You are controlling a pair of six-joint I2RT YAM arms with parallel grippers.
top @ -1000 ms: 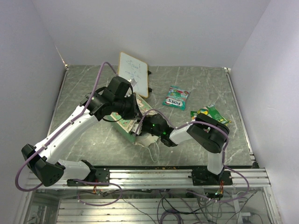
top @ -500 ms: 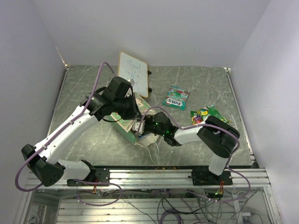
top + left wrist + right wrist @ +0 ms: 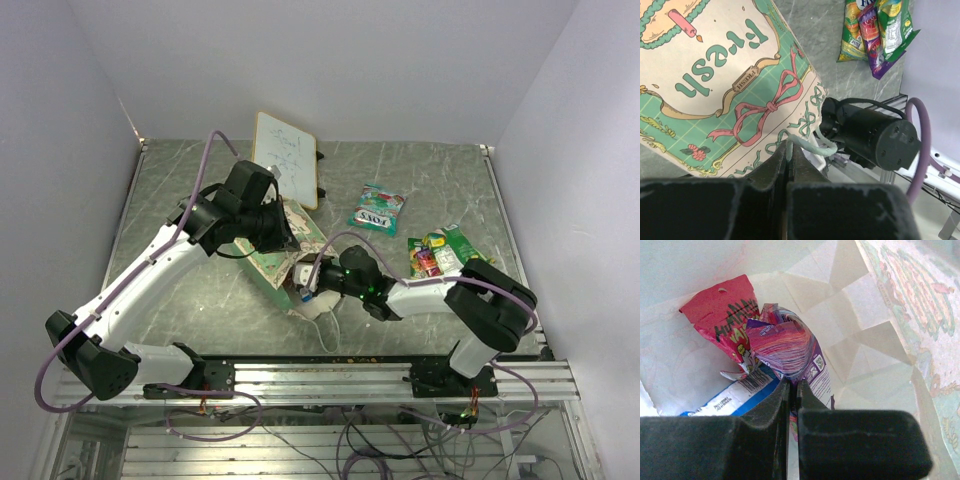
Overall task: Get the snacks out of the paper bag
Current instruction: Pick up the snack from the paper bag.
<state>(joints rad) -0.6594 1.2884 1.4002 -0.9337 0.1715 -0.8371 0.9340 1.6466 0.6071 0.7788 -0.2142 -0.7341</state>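
Paper bag [image 3: 268,262] near the middle of the table [image 3: 180,200], its rim pinched at the pale string handle [image 3: 810,145] by the closed jaws of the left gripper [image 3: 789,150], the whiteboard [image 3: 285,160] just behind it. The right gripper [image 3: 790,386] is shown inside the bag's mouth, jaws clamped on a purple packet [image 3: 790,342] wedged between a red packet [image 3: 720,315] and the creased inner wall, a blue-and-white packet [image 3: 735,395] lying beneath. 1 teal packet [image 3: 377,208] and a cluster of snacks [image 3: 440,252] near the table's right edge are seen outside the bag, bare surface being left open to its left
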